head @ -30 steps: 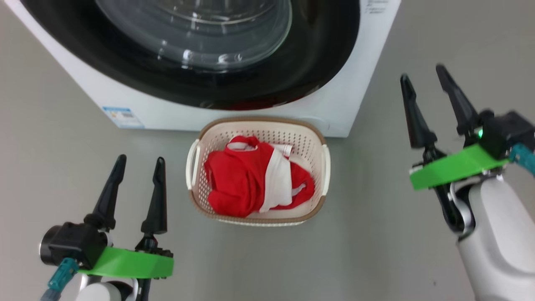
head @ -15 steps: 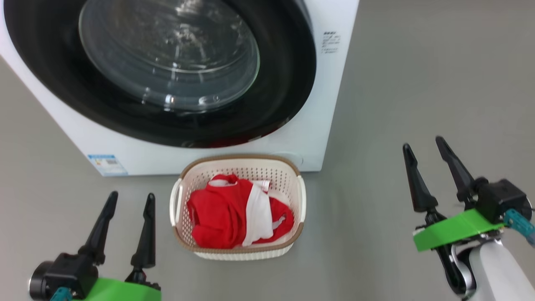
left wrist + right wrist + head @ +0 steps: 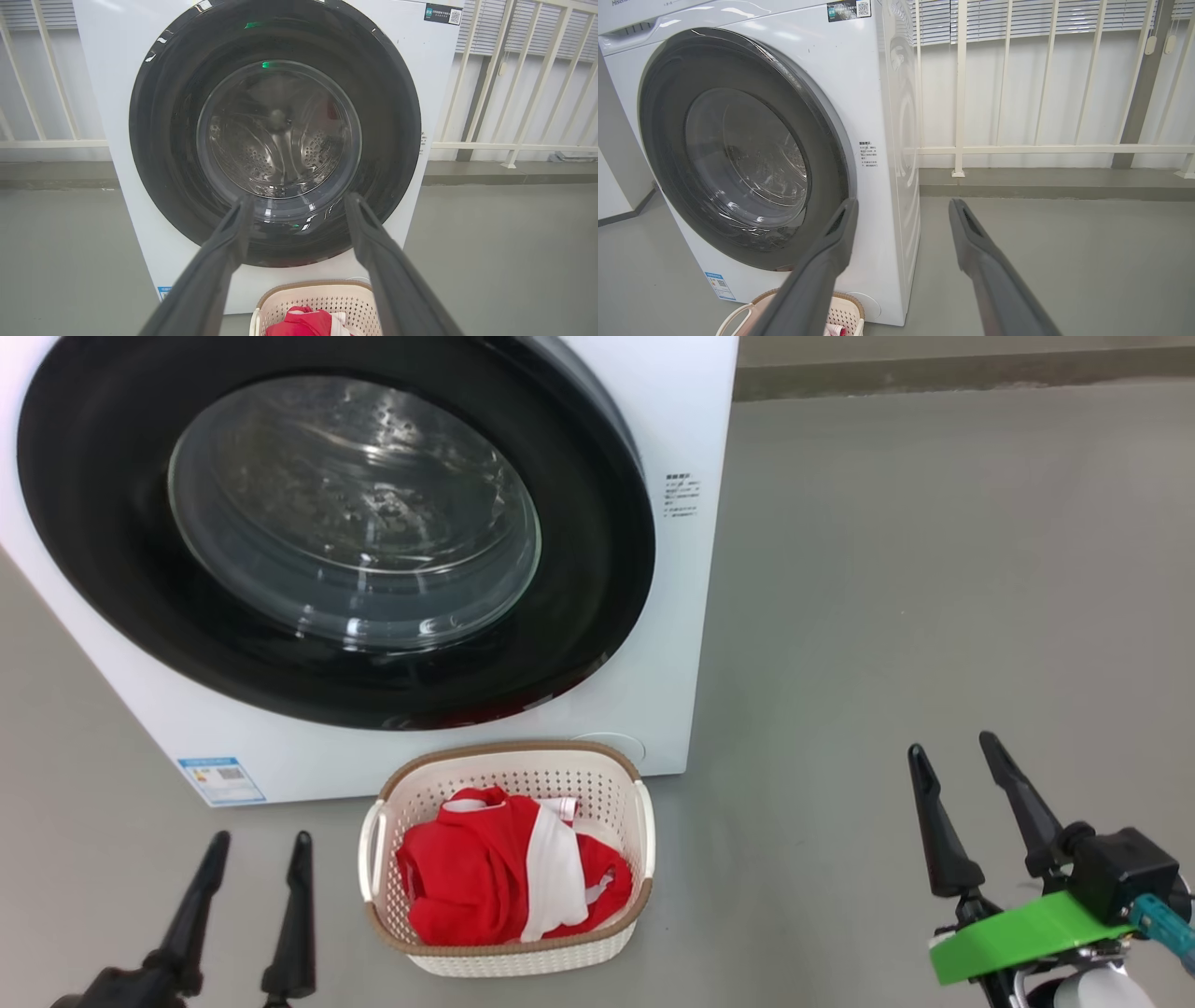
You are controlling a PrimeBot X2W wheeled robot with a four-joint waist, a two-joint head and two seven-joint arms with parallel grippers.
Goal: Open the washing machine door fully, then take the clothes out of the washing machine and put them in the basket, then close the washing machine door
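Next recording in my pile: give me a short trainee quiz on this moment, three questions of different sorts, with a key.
1. True or false: the washing machine door stands open.
2. Where do the clothes lie? A) in the drum B) in the basket C) on the floor
3. Fill in: the left pincer and the right pincer both have their jaws ____ and hold nothing.
Key: 1 false; 2 B; 3 open.
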